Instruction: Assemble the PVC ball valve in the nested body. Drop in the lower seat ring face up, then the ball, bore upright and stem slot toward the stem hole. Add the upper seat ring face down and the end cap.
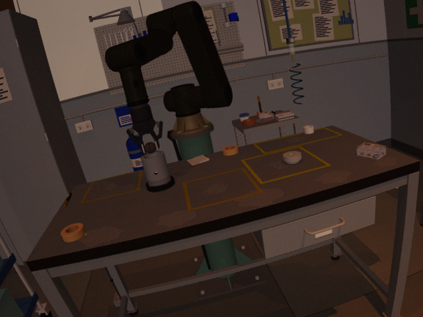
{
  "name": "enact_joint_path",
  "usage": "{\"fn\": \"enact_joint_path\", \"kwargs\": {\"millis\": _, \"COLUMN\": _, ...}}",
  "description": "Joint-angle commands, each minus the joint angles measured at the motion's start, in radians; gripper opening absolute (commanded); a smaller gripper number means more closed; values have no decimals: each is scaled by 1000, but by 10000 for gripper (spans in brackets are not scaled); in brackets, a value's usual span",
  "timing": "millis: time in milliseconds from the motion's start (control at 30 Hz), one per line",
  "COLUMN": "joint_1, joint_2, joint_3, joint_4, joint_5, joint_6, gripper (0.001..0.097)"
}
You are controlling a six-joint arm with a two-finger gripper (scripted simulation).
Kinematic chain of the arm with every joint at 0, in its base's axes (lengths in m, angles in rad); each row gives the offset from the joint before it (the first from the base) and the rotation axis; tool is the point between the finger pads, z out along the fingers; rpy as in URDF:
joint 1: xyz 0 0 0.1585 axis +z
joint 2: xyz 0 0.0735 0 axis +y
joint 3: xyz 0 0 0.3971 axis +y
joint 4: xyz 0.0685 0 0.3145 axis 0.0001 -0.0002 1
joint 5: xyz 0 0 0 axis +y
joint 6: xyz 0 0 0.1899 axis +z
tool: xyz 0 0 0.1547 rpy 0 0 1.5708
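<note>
The inside of the grey valve body [156, 169] is hidden from the side camera, so any seat ring in it cannot be seen. The body stands upright on a black base at the left rear of the bench, with its round stem hole facing the front. Directly above its open top, my gripper [149, 145] grips the dark ball [149, 147], which sits just at the rim. The pale end cap [292, 157] lies flat in the yellow-taped square to the right. A small white ring [308, 129] lies at the far right rear of the bench.
The arm's teal pedestal [191, 143] rises behind the bench, right of the body. Orange tape rolls lie at the front left corner [73, 232] and at the rear [230, 150]. A small box [371, 150] sits near the right edge. A paper note [198, 159] lies behind the middle square.
</note>
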Motion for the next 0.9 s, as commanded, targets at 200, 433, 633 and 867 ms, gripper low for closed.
{"fn": "enact_joint_path", "kwargs": {"millis": 200, "joint_1": 0, "joint_2": -1, "joint_3": -1, "joint_4": 0, "joint_5": 0, "joint_6": 0, "gripper": 460}}
{"fn": "enact_joint_path", "kwargs": {"millis": 433, "joint_1": 0, "joint_2": -1, "joint_3": -1, "joint_4": 0, "joint_5": 0, "joint_6": 0, "gripper": 460}}
{"fn": "enact_joint_path", "kwargs": {"millis": 633, "joint_1": 0, "joint_2": -1, "joint_3": -1, "joint_4": 0, "joint_5": 0, "joint_6": 0, "gripper": 460}}
{"fn": "enact_joint_path", "kwargs": {"millis": 867, "joint_1": 0, "joint_2": -1, "joint_3": -1, "joint_4": 0, "joint_5": 0, "joint_6": 0, "gripper": 600}}
